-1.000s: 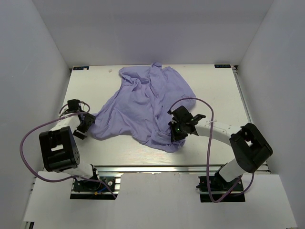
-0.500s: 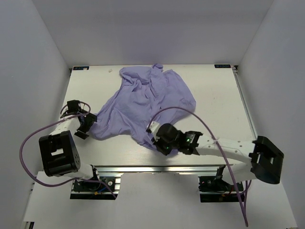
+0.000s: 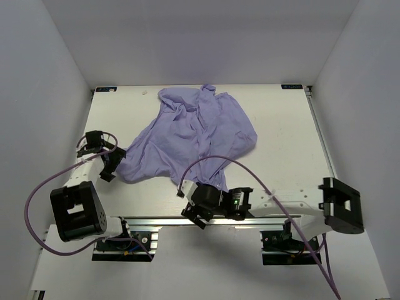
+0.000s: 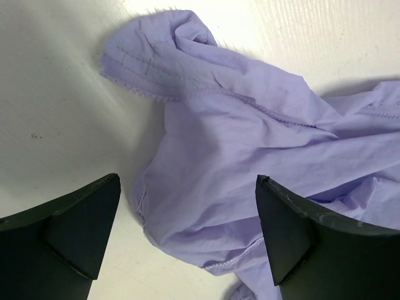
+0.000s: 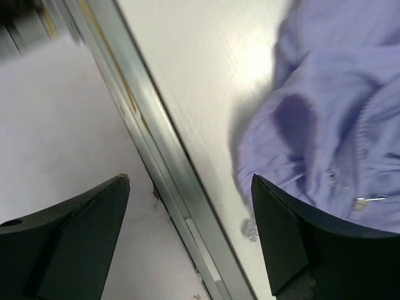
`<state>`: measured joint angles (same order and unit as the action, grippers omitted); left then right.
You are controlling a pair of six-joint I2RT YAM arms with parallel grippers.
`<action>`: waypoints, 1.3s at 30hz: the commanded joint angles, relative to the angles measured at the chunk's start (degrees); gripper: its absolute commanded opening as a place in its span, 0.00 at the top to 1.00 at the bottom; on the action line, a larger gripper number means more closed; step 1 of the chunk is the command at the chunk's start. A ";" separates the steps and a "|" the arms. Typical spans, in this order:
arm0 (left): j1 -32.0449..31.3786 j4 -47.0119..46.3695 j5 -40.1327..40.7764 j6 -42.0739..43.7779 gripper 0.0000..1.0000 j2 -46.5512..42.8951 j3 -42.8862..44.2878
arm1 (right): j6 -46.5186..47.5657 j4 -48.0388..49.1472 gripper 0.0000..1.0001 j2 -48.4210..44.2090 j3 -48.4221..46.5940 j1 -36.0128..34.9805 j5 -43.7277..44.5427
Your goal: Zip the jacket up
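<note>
While the jacket (image 3: 194,140) lay crumpled from the middle of the table (image 3: 281,125) toward 12 o'clock, its front not yet laid flat, both grippers stood wide open and held nothing. The left gripper (image 4: 187,181) hovered over a stitched edge at the garment's 9 o'clock side, and the right gripper (image 3: 192,215) sat at the table's 6 o'clock rim, just off the hem. To spread it well, each probably needed to pinch one fabric layer near an edge and draw outward slowly, exposing the zipper track unwrinkled.
</note>
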<state>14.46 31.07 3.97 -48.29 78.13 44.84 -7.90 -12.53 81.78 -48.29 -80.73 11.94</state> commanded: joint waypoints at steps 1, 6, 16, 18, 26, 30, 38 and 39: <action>0.22 1.36 -0.10 0.83 0.02 -2.80 1.30 | -3.16 4.54 0.15 -5.66 -0.84 3.55 0.98; 0.22 1.45 -1.76 1.18 0.02 -4.39 1.39 | -9.49 3.30 0.12 -6.10 -0.75 18.46 -10.00; 0.22 3.38 -9.86 2.59 0.02 -5.17 3.50 | -1.43 3.22 0.25 3.38 -2.16 30.01 -15.80; 0.22 4.00 -8.28 2.76 0.02 -6.14 3.50 | -0.10 3.74 0.29 4.17 -1.54 30.10 -17.04; 0.22 4.70 -9.06 3.56 0.02 -6.50 5.08 | 3.77 7.70 0.50 5.76 1.88 30.02 -23.02; 0.13 5.23 -8.27 3.91 0.02 -6.58 5.61 | 3.24 8.40 0.51 5.67 2.85 30.10 -20.83; 0.22 4.88 -9.15 5.31 0.02 -8.52 5.35 | 5.26 10.07 0.47 6.99 3.12 30.10 -15.64; 0.13 4.88 -9.33 5.31 0.02 -8.69 5.35 | 5.26 9.99 0.52 7.17 2.42 30.02 -16.07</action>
<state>14.46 36.01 -4.38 -44.14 72.10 48.51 -3.86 -5.15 88.47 -45.43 -50.50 -5.74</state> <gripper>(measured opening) 0.981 0.509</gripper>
